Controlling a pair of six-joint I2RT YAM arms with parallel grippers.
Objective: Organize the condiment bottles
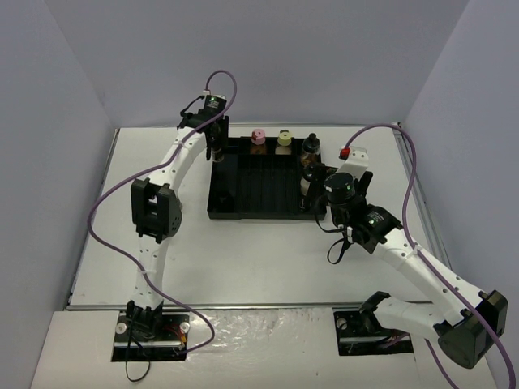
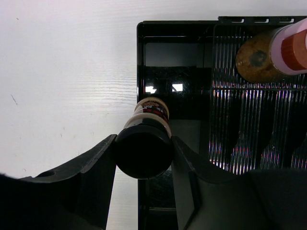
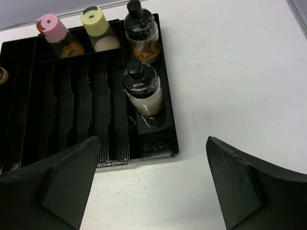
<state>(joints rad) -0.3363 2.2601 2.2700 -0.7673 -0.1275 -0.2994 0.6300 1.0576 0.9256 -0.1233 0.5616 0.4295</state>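
My left gripper (image 2: 144, 153) is shut on a black-capped bottle (image 2: 145, 143), held over the left rim of the black ribbed tray (image 2: 172, 28); in the top view this gripper (image 1: 216, 149) is at the tray's back left corner. A pink-capped brownish bottle (image 3: 53, 32), a yellow-capped pale bottle (image 3: 97, 28) and a black-capped dark bottle (image 3: 140, 31) stand along the tray's back. Another black-capped bottle with pale filling (image 3: 142, 91) stands in the right slot. My right gripper (image 3: 152, 179) is open and empty, above the table just in front of the tray's near right corner.
The tray (image 1: 251, 182) sits at the back middle of the white table (image 1: 243, 259). A small white bracket with a red connector is on my right arm's wrist. Grey walls enclose the table on three sides.
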